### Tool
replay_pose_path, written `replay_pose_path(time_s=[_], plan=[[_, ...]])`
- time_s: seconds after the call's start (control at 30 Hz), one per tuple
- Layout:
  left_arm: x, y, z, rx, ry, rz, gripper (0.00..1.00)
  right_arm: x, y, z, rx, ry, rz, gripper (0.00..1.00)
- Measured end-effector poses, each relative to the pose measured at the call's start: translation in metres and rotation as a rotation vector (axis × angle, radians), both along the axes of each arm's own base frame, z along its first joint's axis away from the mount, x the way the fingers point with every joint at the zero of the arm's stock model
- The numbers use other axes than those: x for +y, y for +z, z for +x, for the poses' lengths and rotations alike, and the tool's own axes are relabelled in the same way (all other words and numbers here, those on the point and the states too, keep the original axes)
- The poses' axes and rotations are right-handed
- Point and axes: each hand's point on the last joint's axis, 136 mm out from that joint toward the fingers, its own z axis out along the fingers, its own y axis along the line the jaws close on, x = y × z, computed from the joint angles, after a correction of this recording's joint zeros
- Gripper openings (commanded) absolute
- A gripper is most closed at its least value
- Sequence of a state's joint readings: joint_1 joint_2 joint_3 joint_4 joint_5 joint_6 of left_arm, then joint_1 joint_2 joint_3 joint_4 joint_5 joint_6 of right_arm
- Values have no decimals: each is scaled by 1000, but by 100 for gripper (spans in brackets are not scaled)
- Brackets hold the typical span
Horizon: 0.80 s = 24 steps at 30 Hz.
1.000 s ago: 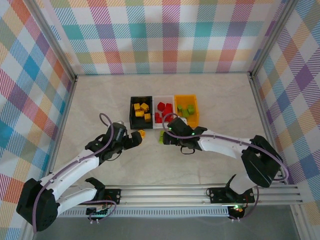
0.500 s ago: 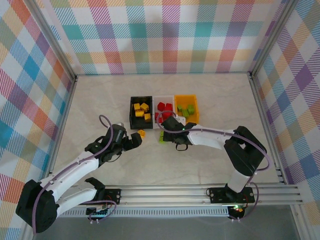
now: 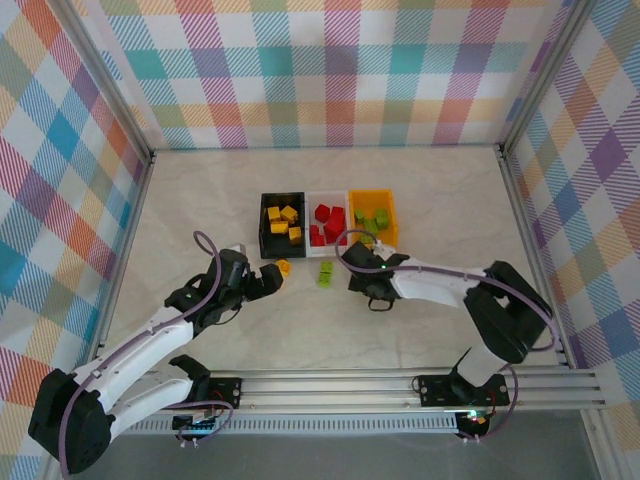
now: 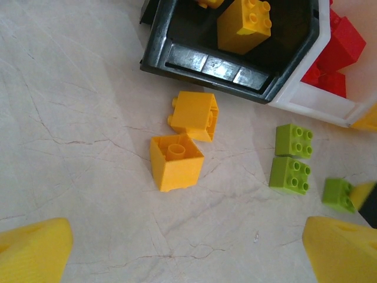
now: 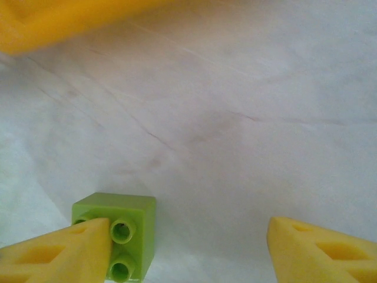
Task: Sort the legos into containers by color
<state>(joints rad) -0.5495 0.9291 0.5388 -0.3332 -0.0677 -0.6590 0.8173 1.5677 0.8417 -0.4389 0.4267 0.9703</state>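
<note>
Plastic bricks (image 3: 327,213) sit in the black bin (image 3: 263,225), white bin (image 3: 327,196) and orange bin (image 3: 373,195) by colour, upper centre. We count two yellow bricks (image 4: 175,161) and three green bricks (image 4: 290,174) loose below. Our left gripper (image 4: 187,236) is spread, empty; our right gripper (image 5: 188,236) stands apart, one finger (image 5: 59,247) touching a green brick (image 5: 115,206).

Top external: high above the near edge, looking down over the whole table (image 3: 200,210). Left wrist: low and close, facing the black bin (image 4: 206,65). Right wrist: closer still, skimming the table. Both wrist views share one green brick (image 5: 115,236).
</note>
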Motion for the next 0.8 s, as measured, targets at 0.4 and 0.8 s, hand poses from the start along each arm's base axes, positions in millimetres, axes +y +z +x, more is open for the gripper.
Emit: replay_pose_path(time_s=[0.4,0.8], plan=[[1,-1,-2,-1,0,-1,100,21,0,4,27,86,-3,67],[2,3,-3,-16,1,-8,100,22,-2,6,31,116,-22,34]])
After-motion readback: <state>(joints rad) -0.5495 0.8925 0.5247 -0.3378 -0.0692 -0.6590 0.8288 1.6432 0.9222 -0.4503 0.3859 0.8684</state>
